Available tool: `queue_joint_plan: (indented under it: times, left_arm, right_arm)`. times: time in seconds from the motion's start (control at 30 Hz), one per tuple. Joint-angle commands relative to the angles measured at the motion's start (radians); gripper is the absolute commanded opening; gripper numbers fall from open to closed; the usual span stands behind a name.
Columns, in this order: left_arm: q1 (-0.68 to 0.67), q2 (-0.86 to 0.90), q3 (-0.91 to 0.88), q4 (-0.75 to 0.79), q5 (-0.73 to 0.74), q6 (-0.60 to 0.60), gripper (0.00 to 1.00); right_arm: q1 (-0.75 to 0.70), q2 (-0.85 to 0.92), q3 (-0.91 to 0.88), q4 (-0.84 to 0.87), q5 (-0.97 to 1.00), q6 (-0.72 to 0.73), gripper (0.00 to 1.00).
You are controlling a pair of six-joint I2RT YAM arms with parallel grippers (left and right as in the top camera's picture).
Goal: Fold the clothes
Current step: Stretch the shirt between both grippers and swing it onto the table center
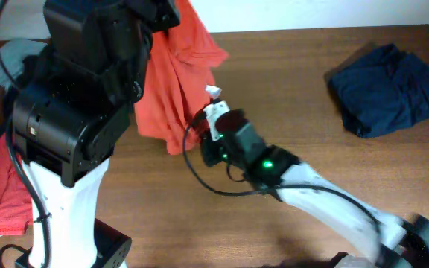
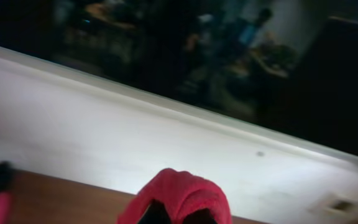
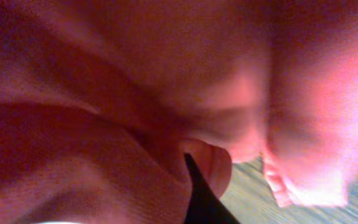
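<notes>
The orange-red T-shirt (image 1: pixel 177 67) hangs over the far middle of the surface (image 1: pixel 289 97), its top bunched in the clenched left fingers (image 2: pixel 153 214), its lower edge pinched by the right fingers (image 3: pixel 201 196), the navy piece (image 1: pixel 386 85) well apart.

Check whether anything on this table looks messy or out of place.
Nothing damaged. The orange-red T-shirt hangs bunched from the left gripper, its edge pinched by the right gripper. Another orange-red shirt and a grey-blue piece lie crumpled at the left edge of the table; the navy piece looks folded.
</notes>
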Motion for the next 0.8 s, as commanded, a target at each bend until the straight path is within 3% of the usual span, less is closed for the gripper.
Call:
queue_joint_plan:
  times: [0.0, 0.2, 0.47, 0.77]
  left_arm:
    - [0.032, -0.009, 0.016, -0.018, -0.125, 0.046, 0.01]
    - [0.102, -0.008, 0.015, -0.080, -0.125, 0.046, 0.01]
    - [0.219, 0.007, 0.015, -0.163, -0.125, 0.046, 0.01]
    - [0.297, 0.006, 0.016, -0.024, -0.120, 0.046, 0.01]
  right_arm:
    - [-0.053, -0.135, 0.084, -0.079, 0.002, -0.017, 0.04]
    - [-0.182, -0.253, 0.190, -0.283, 0.002, -0.071, 0.04]
    - [-0.341, -0.268, 0.301, -0.398, -0.014, -0.192, 0.04]
    - [-0.438, -0.268, 0.645, -0.549, -0.013, -0.393, 0.04]
